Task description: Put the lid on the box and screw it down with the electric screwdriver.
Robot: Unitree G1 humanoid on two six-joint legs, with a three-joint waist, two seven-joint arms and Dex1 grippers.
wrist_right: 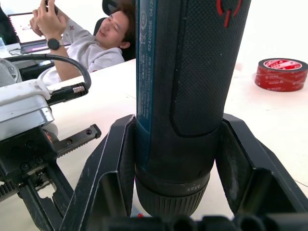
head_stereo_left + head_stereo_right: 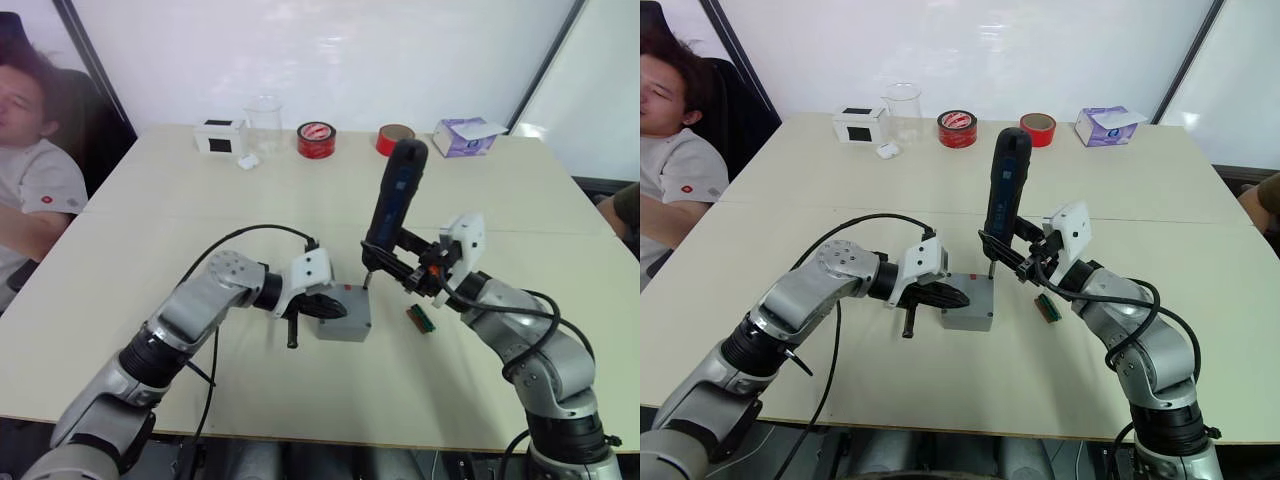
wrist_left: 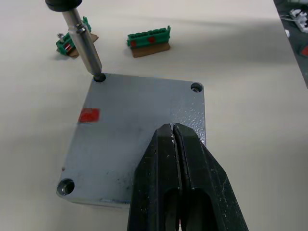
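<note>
- Right gripper (image 1: 178, 192): its two fingers (image 1: 103, 178) are clamped on the lower barrel of the screwdriver (image 2: 394, 205), one on each side, pinching it firmly.
- The screwdriver stands nearly upright, leaning slightly, bit down; its metal bit (image 3: 85, 48) sits in a corner screw hole of the lid (image 3: 137, 134).
- Left gripper (image 3: 178, 183): jaws pressed together with no gap, holding nothing; the closed tips rest on the lid's top near one edge, well apart from the corner with the bit.
- The lid lies flat on the box (image 2: 345, 322), outlines matching, a small red mark (image 3: 89, 115) on its top face. Two other corner holes show in the left wrist view; whether they hold screws I cannot tell.
- The box sits in the middle of the table (image 2: 150, 200), nearer its front edge, between the two grippers.
- Two small green boards (image 3: 148, 40) lie on the table just beyond the box, on the right gripper's side.
- Along the far edge: a white box (image 2: 220, 136), a clear cup (image 2: 264, 122), two red tape rolls (image 2: 316, 139), a purple tissue box (image 2: 462, 137).
- A person (image 2: 30, 170) sits past the table's far left corner.
</note>
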